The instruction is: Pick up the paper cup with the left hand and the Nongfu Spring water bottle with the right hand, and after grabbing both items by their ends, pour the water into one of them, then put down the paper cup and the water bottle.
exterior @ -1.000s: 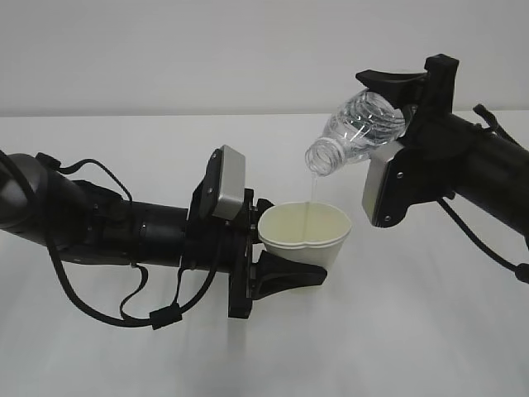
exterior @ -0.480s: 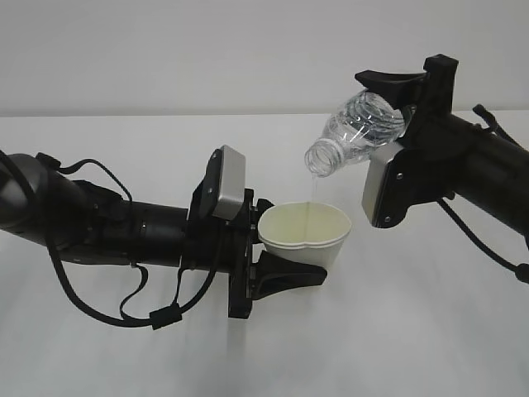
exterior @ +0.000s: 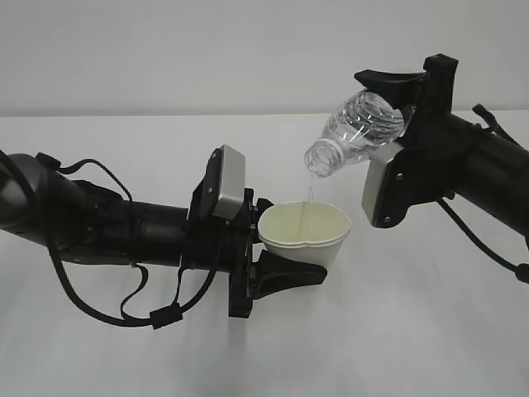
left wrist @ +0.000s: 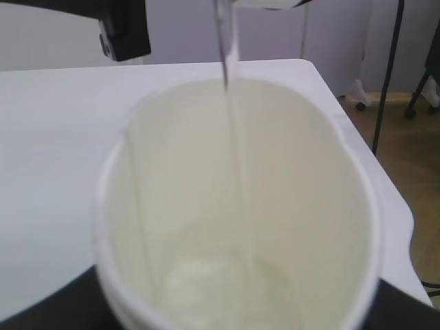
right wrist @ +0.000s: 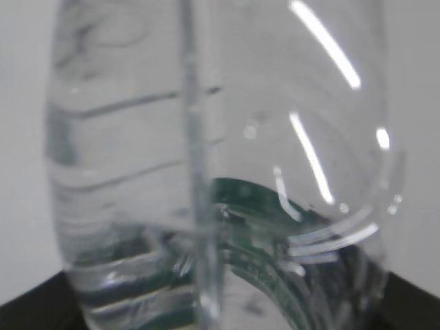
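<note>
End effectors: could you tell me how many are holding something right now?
2. The left end effector holds the paper cup at centre; the right end effector holds the tilted water bottle above it.

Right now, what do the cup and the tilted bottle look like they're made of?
The small white cup with a rolled rim: likely paper, matte, its rim squeezed out of round. The clear ribbed bottle: seemingly thin plastic, glossy, with see-through walls and bright highlights.
</note>
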Controlling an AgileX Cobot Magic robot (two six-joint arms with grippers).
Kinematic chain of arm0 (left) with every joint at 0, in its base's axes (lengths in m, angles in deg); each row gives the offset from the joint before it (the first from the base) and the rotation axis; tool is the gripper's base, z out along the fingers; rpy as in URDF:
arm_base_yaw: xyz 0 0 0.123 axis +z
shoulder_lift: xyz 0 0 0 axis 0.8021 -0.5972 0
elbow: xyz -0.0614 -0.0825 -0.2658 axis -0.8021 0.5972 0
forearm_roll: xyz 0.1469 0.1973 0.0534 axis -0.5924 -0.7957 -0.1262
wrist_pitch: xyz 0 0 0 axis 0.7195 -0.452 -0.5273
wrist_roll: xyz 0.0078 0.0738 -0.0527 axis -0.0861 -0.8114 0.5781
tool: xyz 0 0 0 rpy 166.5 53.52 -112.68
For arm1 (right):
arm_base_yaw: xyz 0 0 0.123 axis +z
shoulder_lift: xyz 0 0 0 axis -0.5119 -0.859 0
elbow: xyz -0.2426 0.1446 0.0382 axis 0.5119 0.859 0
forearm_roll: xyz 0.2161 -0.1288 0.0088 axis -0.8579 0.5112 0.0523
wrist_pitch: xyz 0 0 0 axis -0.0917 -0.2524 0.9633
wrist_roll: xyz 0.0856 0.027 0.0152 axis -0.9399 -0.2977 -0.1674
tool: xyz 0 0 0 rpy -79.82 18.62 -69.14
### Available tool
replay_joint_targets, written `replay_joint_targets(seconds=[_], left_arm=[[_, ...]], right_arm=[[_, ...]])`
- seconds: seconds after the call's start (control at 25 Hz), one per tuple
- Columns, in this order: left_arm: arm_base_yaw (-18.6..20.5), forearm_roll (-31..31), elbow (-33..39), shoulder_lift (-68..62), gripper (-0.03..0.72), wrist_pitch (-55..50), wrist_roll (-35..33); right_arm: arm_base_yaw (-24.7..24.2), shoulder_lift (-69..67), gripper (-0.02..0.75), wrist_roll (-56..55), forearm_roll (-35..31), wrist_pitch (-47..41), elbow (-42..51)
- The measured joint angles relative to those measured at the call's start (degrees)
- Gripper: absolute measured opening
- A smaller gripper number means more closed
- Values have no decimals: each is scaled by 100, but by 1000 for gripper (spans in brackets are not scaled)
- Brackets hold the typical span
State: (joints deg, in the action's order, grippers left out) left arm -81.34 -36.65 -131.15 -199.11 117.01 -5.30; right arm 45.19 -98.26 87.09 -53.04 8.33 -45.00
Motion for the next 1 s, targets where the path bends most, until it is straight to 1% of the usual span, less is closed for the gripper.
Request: replay_joint_targets(seconds=[1.0], left_arm=[[0,59,0,0,410,0,0]], right_arm=[[0,0,494,36,0,14,0]])
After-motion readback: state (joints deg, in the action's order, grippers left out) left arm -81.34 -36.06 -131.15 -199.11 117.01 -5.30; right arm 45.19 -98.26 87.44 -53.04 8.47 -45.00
